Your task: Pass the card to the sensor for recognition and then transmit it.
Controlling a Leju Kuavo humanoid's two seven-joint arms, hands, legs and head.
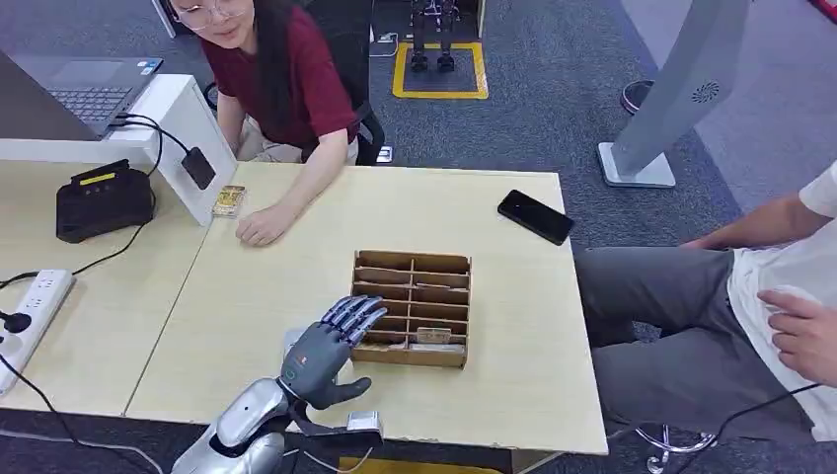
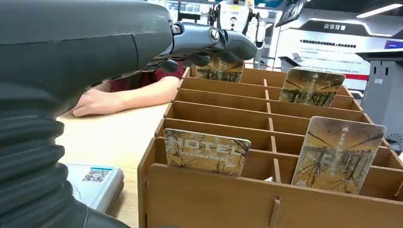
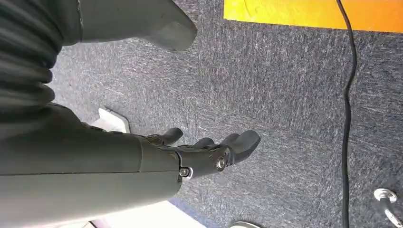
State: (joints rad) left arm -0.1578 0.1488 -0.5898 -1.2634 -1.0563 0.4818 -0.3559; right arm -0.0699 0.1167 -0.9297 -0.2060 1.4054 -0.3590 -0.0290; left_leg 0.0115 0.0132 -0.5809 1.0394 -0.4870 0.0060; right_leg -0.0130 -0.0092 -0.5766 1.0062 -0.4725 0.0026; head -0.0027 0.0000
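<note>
On the desk (image 1: 513, 326), the left robot hand (image 1: 331, 346) hovers at the wooden card box (image 1: 412, 308), fingers apart, holding nothing. Cards (image 2: 206, 152) stand in the box's slots. The right robot hand (image 3: 209, 152) hangs over carpet (image 3: 285, 95), loosely curled, empty.

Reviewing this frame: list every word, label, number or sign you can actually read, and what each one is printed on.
"HOTEL": on the near card standing in the wooden card box.
QR code, no legible words: on the white device lying on the table beside the box.
Lines of text on the white wall panel: too small to read.
Print on the other cards: too blurred to read.
</note>
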